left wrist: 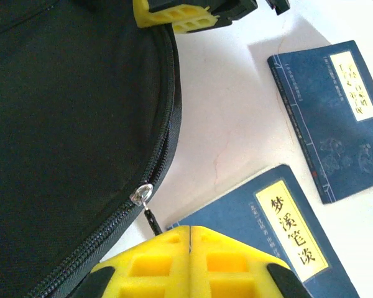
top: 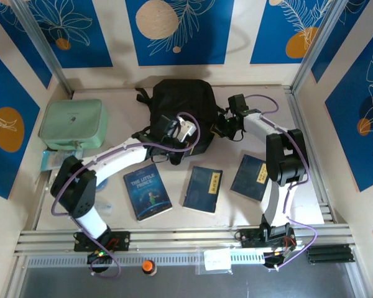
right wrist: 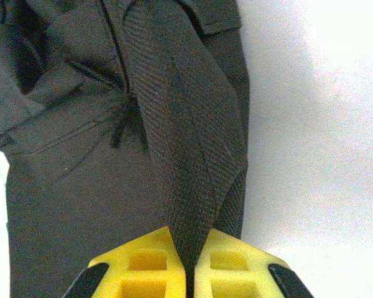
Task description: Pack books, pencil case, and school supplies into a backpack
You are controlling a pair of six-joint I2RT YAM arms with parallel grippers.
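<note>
1. Let the right hand (right wrist: 189,248), clamped on the backpack (top: 177,102) strap (right wrist: 186,143), pull taut.
2. Draw the left hand (left wrist: 190,231), shut tight at the zip pull (left wrist: 151,217), steadily along the curve.
3. The books (top: 147,191) lie on the surface (top: 177,218) in front.

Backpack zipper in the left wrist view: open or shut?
Partly open: zipper teeth on the backpack mesh below the slider but are parted above it.

Pale table (top: 121,105), backpack (top: 177,102), three books (top: 202,189), green case (top: 73,123)

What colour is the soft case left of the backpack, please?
The soft case is mint green, clearest in the top external view.
</note>
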